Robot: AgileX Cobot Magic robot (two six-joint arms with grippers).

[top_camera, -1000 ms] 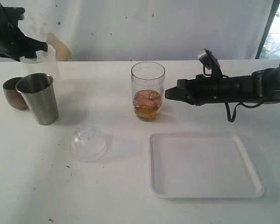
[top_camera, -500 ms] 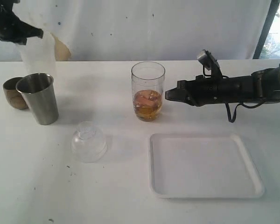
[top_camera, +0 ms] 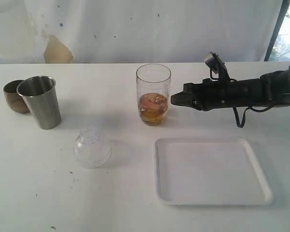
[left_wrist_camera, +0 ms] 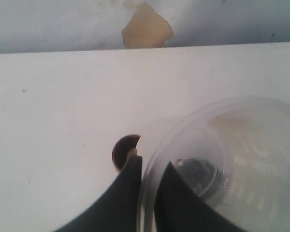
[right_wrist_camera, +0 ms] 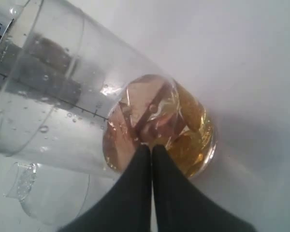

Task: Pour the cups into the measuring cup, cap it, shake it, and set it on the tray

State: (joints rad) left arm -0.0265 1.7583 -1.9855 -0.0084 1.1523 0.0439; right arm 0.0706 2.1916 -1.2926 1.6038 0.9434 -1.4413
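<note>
Frosted plastic is seen clamped at its rim in the left wrist view. The frosted plastic cup (left_wrist_camera: 232,159) is pinched through its wall by the left claw (left_wrist_camera: 152,163), one finger on each side. It is carried above the counter (left_wrist_camera: 53,96), partly in the exterior view. Such a rim grip is judged to suit tipping it over the measuring cup (top_camera: 153,94), which stands near the middle of the counter with amber liquid in its lower part.

The right claw (top_camera: 175,98) is held level just beside that cylinder's right wall, fingers pressed together with nothing between them, presumably to steady it. Contact cannot be told.

Toward the left edge the steel tumbler (top_camera: 38,102) and the wooden cup (top_camera: 10,96) are set close together. The dome lid (top_camera: 92,148) lies nearer the front edge, and the tray (top_camera: 212,174) toward the front right corner. An approach from the left is judged to be obstructed only by the tumbler, which would have to be cleared from above.
</note>
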